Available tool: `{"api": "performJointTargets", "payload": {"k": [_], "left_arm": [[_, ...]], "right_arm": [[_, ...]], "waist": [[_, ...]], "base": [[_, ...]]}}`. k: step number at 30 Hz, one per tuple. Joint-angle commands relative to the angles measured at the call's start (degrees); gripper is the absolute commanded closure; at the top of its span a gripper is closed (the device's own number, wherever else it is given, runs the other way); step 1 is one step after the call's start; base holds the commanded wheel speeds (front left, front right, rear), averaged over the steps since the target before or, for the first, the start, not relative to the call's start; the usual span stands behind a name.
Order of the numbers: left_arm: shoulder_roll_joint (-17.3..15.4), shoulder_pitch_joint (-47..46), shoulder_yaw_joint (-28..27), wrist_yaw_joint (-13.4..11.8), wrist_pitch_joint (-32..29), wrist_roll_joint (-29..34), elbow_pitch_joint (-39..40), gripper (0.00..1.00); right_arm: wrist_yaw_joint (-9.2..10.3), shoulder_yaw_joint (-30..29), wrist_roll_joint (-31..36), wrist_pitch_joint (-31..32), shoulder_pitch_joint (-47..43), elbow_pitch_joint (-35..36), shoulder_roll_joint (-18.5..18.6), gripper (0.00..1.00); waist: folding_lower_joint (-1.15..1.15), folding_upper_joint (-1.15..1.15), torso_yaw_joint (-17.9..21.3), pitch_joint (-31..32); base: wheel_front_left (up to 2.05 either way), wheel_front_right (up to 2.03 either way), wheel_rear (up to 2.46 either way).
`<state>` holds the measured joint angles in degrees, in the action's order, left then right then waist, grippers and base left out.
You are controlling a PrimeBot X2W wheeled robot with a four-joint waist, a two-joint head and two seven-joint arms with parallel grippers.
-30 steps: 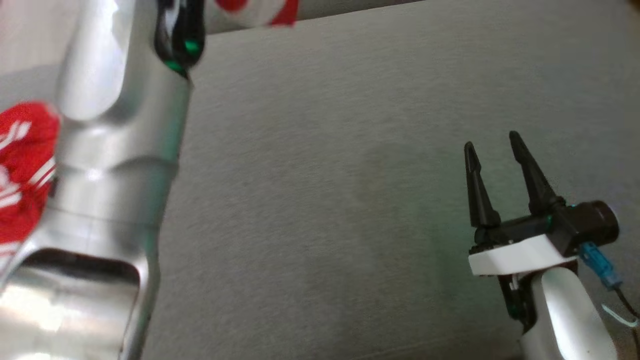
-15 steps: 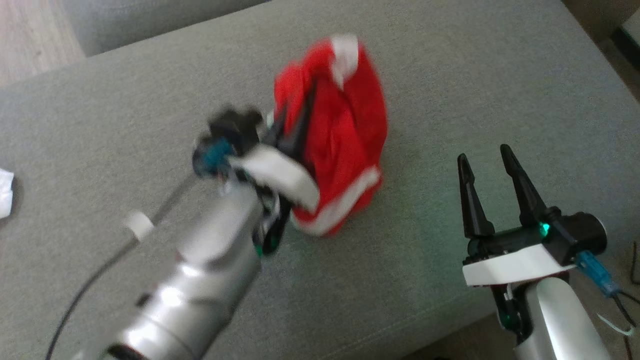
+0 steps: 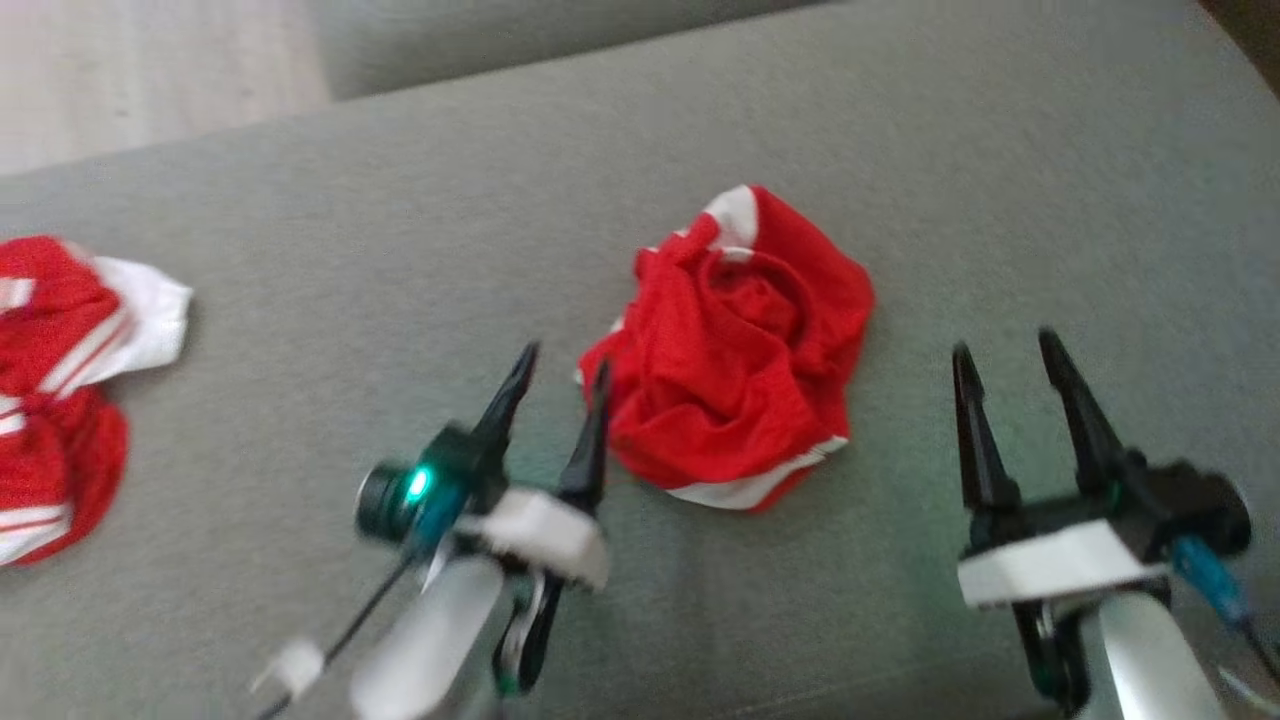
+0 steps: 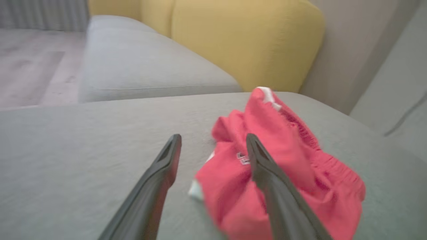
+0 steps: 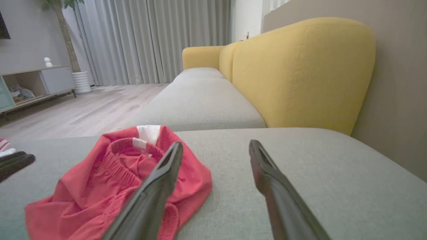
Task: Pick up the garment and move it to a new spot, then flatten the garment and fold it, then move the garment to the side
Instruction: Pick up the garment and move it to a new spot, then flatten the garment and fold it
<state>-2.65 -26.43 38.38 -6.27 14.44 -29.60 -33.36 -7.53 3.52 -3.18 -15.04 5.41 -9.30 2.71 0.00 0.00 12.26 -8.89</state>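
Head view: motion blur over left claw point(image 3: 566, 358); its forearm point(image 3: 430, 640) is cut by the bottom edge. Second red-and-white cloth point(image 3: 60, 390) cut by the left edge.
Left wrist view: garment point(image 4: 300, 160) smeared; small mark point(image 4: 243, 158) unreadable; one finger point(image 4: 270, 186) hides part.
Right wrist view: dark object point(image 5: 13, 162) cut off at the left edge, unidentifiable.

Left tool point(image 3: 566, 358) and right tool point(image 3: 1005, 341) stand spread wide.

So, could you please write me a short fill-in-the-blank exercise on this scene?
1. The crumpled garment on the cushion is mostly ___.
2. The left gripper beside it has its jaws ___.
3. The backrest behind the cushion is ___.
Missing words: red; open; yellow.
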Motion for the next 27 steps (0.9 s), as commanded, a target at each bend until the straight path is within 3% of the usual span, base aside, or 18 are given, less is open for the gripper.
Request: {"api": "performJointTargets", "payload": {"k": [1,5,13,27], "left_arm": [[-0.9,1.8,-3.9,-0.9,0.5,2.0,3.8,0.0],[-0.9,11.7,-11.3,-1.9,0.5,8.1,12.7,0.0],[-0.4,25.9,-20.7,-1.0,0.6,16.1,26.5,0.0],[-0.2,32.5,-22.9,-0.5,0.6,17.5,28.7,0.0]], "right_arm": [[0.04,0.7,0.3,0.0,-1.5,1.5,0.2,0.0],[0.04,-0.3,-0.5,0.0,-5.4,1.5,0.2,0.0],[0.04,-1.2,-3.6,0.0,-11.2,2.8,0.2,0.0],[0.04,0.5,-3.3,0.0,-15.0,3.3,0.2,0.0]], "waist": [[0.0,0.0,-4.0,3.7],[0.0,0.0,-8.3,7.3],[0.0,0.0,-13.3,10.7],[0.0,0.0,-13.6,12.9]], "base": [[0.0,0.0,0.0],[0.0,0.0,0.0],[0.0,0.0,0.0],[0.0,0.0,0.0]]}}
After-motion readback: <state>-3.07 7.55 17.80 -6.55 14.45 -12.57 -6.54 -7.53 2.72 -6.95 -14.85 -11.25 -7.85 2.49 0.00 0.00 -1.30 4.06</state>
